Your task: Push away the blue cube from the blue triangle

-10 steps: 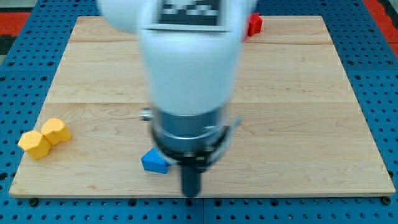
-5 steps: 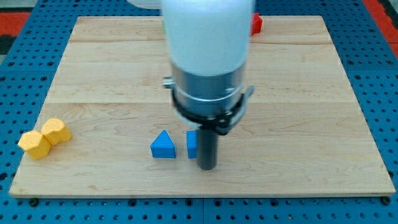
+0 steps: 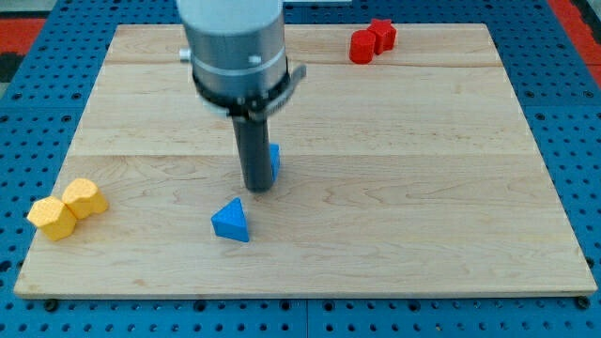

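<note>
The blue triangle [image 3: 231, 222] lies on the wooden board [image 3: 423, 188], below the middle and a little to the view's left. The blue cube [image 3: 274, 158] sits up and to the right of it, mostly hidden behind my rod; only a thin blue edge shows. My tip [image 3: 257, 187] rests on the board against the cube's left side, just above and to the right of the triangle. A clear gap separates cube and triangle.
Two yellow blocks [image 3: 66, 207] sit side by side near the board's left edge. Two red blocks [image 3: 372, 40] sit at the top edge, right of centre. A blue pegboard surrounds the board.
My rod has moved up and to the view's left. The blue cube has gone up the board with it, away from the triangle. The triangle has shifted slightly left.
</note>
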`<action>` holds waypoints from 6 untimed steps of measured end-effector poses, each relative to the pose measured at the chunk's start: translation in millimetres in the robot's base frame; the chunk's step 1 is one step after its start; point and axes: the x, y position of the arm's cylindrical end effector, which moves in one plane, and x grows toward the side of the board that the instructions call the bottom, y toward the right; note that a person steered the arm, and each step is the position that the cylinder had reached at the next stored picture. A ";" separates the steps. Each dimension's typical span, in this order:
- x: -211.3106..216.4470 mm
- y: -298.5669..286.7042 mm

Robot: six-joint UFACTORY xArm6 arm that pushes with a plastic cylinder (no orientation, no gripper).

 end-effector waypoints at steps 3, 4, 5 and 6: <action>-77.0 27.6; -80.8 54.1; -103.7 74.3; -135.0 39.0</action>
